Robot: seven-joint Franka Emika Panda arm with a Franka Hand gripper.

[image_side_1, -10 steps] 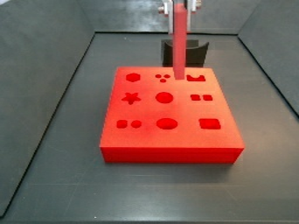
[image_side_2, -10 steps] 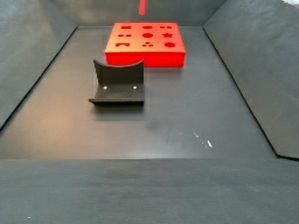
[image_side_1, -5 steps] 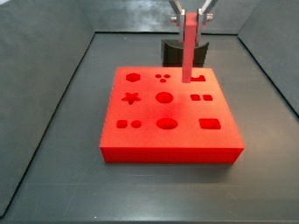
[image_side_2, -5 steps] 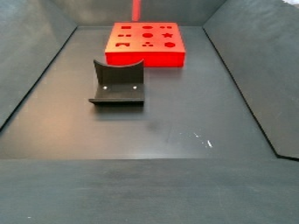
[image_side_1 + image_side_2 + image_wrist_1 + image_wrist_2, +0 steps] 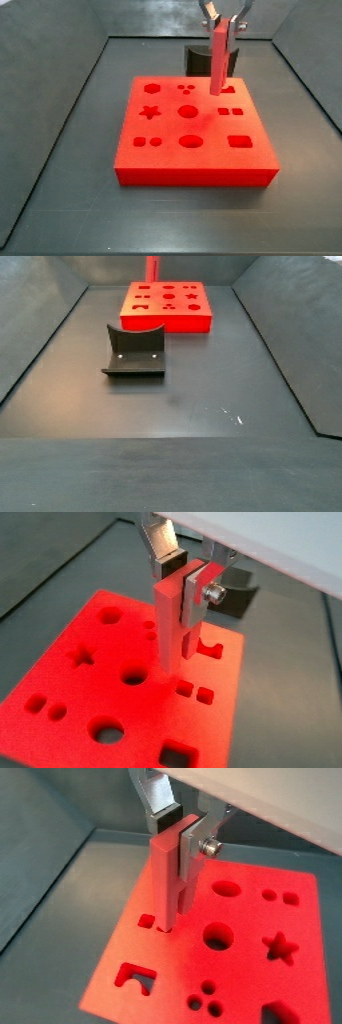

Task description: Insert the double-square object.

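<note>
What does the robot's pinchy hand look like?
The gripper, above the red block, has two flat silver metal fingers with dark pads. One finger shows a small round screw. No cables or markings show.

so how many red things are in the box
2. The double-square object hangs upright in the gripper over the block's far edge. The big holed red block lies flat on the floor, beyond the dark fixture.

One gripper [image 5: 181,574] above the block, closed on one double-square object [image 5: 168,627], one red block [image 5: 194,135] with shaped holes, one dark curved stand [image 5: 135,352] at 7 o'clock of the block in a side view
</note>
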